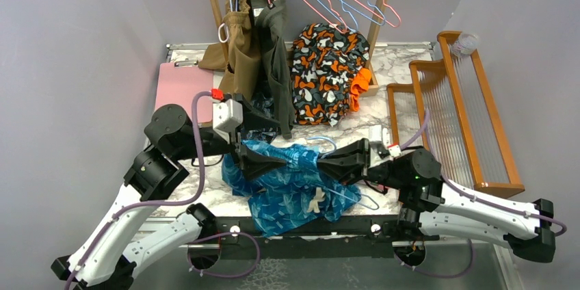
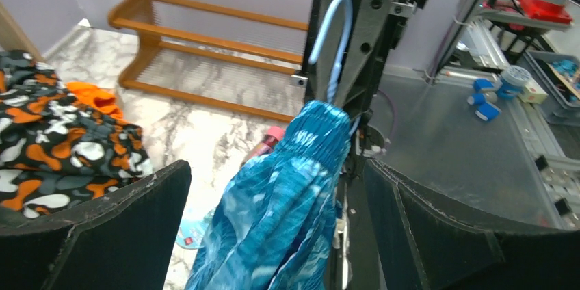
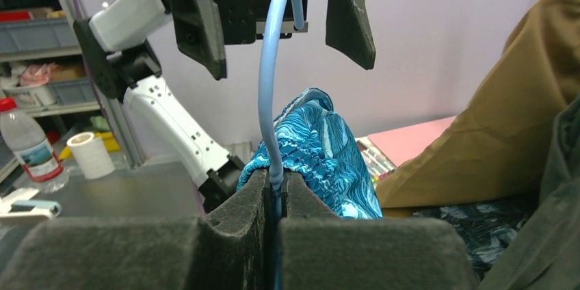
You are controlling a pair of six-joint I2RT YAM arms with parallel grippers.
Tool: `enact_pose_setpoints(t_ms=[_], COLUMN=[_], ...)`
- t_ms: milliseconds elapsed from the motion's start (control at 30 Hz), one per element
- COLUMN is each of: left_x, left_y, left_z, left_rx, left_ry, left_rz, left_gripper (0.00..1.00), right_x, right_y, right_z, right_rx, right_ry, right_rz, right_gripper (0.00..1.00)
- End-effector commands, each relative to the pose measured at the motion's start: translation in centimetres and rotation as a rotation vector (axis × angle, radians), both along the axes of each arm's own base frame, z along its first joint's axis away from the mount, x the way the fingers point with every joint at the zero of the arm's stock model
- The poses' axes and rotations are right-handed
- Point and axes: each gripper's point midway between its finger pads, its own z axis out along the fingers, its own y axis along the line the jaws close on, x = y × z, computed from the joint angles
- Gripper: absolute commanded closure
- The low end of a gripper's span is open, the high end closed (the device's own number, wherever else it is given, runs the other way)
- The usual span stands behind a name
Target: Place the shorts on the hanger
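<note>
The right end effector was seen shut, its pads pressed together on the wire of the hanger, whose hook was curved up towards the left end effector. The left one was held wide open, and the shorts were hung in the gap between its fingers; whether cloth was touched by either finger could not be told. The shorts were bunched on the wire just beyond the right pads. Only in the top view were the two end effectors shown tip to tip over the near middle of the worktop, with the shorts spread beneath them to the near edge and a cream drawstring laid on the cloth. Only in the right wrist view was the clamped wire made plain, and a tan garment was shown beside it. In the left wrist view a blotched garment and a wooden rack were shown beyond.
</note>
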Motion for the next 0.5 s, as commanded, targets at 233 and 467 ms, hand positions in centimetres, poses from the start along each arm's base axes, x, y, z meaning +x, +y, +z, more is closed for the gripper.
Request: enact_pose_setpoints(t_ms=[233,467], left_x=[-2.1,-2.0], left_y=[-0.3,-0.2], left_z=[-3.5,-3.3], left_rx=[0.174,0.179], left_ry=[0.021,0.008], left_rz=[-0.058,-0.046], left_gripper=[0.01,0.04], right_x=[-1.7,-1.7], right_y=[1.2,1.7], right_z=[0.5,0.3], right_rx=[0.017,0.04], right_ry=[-0.034,-0.012], right_rz=[0.111,0.126], right_gripper=[0.99,0.99])
